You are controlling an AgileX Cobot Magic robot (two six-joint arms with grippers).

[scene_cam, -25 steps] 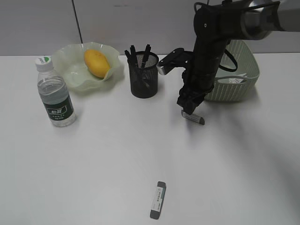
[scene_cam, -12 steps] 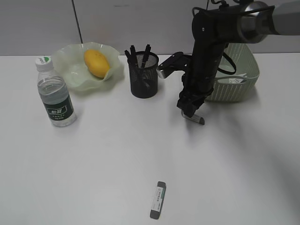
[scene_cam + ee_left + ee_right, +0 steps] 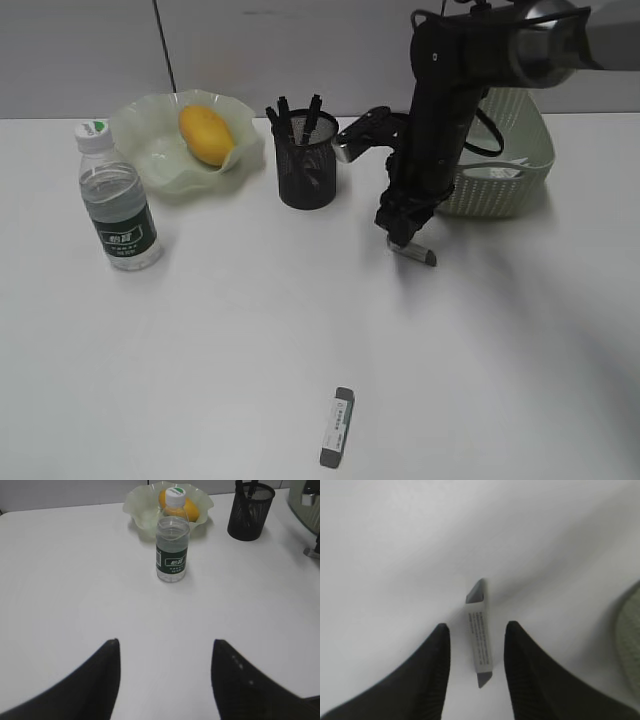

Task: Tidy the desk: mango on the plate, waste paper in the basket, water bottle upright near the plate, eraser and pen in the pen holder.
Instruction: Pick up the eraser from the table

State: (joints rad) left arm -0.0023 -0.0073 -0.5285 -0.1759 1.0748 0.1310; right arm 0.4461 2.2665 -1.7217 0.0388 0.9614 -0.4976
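A grey-sleeved eraser [image 3: 413,253] lies on the white desk [image 3: 250,330] left of the basket [image 3: 520,150]. My right gripper [image 3: 404,238] hangs just above it, open. In the right wrist view its jaws [image 3: 477,625] straddle the eraser [image 3: 479,640] without touching it. A second eraser [image 3: 337,427] lies near the front edge. The mango [image 3: 206,134] rests in the plate [image 3: 150,155]. The water bottle [image 3: 118,205] stands upright beside the plate. The pen holder [image 3: 307,170] holds black pens. My left gripper [image 3: 165,641] is open and empty over bare desk. The waste paper is in the basket.
The left wrist view shows the bottle [image 3: 172,545], the plate [image 3: 145,510] and the pen holder [image 3: 250,512] far ahead. The right arm's upper links stand between the pen holder and the basket. A grey wall closes off the back.
My right gripper has shifted slightly and stays over the eraser. The eraser and everything else have not moved.
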